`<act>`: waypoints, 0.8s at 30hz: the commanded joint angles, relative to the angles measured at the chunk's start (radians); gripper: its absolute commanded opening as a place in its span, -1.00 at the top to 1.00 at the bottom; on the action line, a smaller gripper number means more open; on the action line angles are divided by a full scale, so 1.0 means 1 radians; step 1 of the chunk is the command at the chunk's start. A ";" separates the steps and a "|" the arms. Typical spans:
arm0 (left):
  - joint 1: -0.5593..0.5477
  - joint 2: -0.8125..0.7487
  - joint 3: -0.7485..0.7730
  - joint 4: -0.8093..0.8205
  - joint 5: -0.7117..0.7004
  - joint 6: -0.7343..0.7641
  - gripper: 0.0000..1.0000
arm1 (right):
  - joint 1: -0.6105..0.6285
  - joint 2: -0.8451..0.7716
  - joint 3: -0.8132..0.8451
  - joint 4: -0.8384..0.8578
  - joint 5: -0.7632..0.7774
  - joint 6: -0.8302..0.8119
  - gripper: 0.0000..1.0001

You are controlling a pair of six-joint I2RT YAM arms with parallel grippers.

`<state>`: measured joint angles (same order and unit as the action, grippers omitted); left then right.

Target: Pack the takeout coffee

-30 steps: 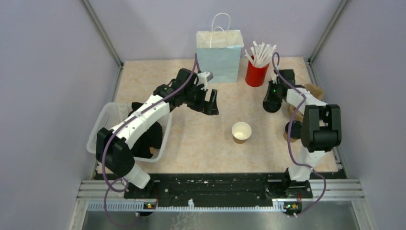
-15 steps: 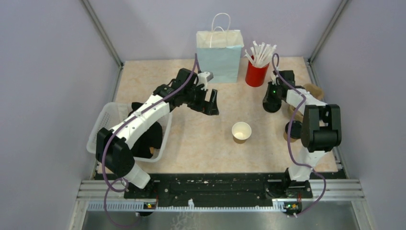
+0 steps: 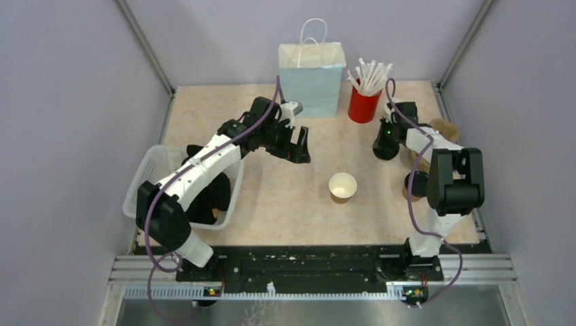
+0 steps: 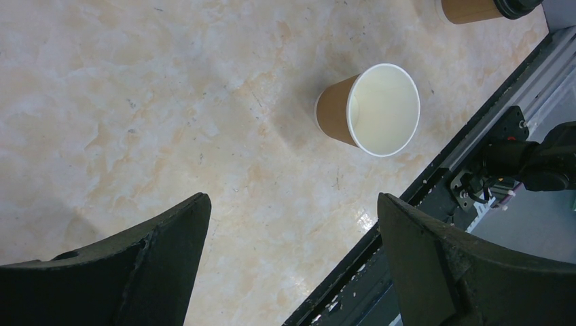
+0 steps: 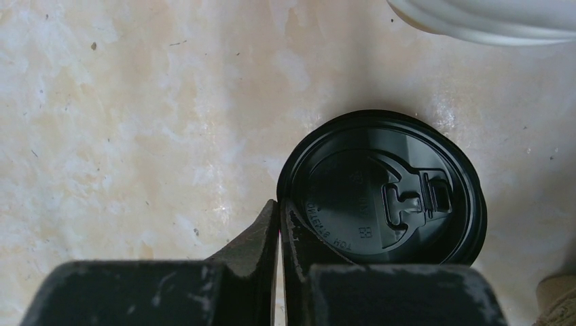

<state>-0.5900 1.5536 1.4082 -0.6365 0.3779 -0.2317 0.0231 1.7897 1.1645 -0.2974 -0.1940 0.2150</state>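
The right gripper (image 5: 280, 207) is seen clenched to a hairline slit on the rim of a black plastic lid (image 5: 380, 190). One finger is set outside the rim and the other over the lid's top. The lid is laid flat on the marbled tabletop (image 5: 136, 102), in the far half toward the right edge. In the top view it is covered by the gripper.

The left gripper (image 4: 292, 204) is held released above the middle of the tabletop. Its jaws are spread wide, and nothing is gripped or touched.

An open kraft-paper cup (image 4: 370, 109), white inside, is stood upright near the middle of the tabletop toward the near edge, well apart from both grippers. A second kraft-paper cup (image 4: 475, 8), capped in black, is cut off by the top of the left wrist view and only slightly hidden behind the right arm in the top view, by the right edge.

A white curved surface (image 5: 489, 17) is cut off in the right wrist view and cannot be identified.

A pale blue paper bag (image 3: 311, 78) is stood at the middle of the far edge, with a red cup of white straws (image 3: 364, 105) just beside it. A white plastic basket (image 3: 139, 180) at the near left corner is partly covered by the left arm, and its dark contents cannot be made out
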 commanded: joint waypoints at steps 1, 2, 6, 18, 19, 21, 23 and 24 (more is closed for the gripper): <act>-0.001 -0.019 0.022 0.025 0.010 0.020 -0.97 | -0.008 -0.043 0.004 0.023 -0.010 0.007 0.97; -0.001 -0.018 0.021 0.026 0.012 0.020 -0.97 | -0.009 -0.047 0.004 0.022 -0.010 0.008 0.98; -0.002 -0.016 0.022 0.028 0.016 0.020 -0.97 | -0.009 -0.062 0.011 0.006 -0.015 0.013 0.97; -0.002 -0.018 0.023 0.029 0.024 0.019 -0.97 | -0.071 -0.086 -0.007 0.026 -0.096 0.051 1.00; -0.001 -0.017 0.024 0.029 0.023 0.019 -0.97 | -0.074 -0.085 -0.008 0.027 -0.101 0.054 1.00; -0.003 -0.017 0.026 0.030 0.021 0.019 -0.97 | -0.083 -0.092 -0.008 0.029 -0.105 0.067 1.00; -0.001 -0.015 0.030 0.029 0.021 0.017 -0.97 | -0.085 -0.100 0.001 0.017 -0.111 0.069 1.00; -0.002 -0.014 0.032 0.028 0.020 0.017 -0.97 | -0.084 -0.107 0.008 0.002 -0.111 0.070 1.00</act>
<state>-0.5903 1.5536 1.4082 -0.6365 0.3817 -0.2317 -0.0547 1.7473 1.1645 -0.2996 -0.2722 0.2665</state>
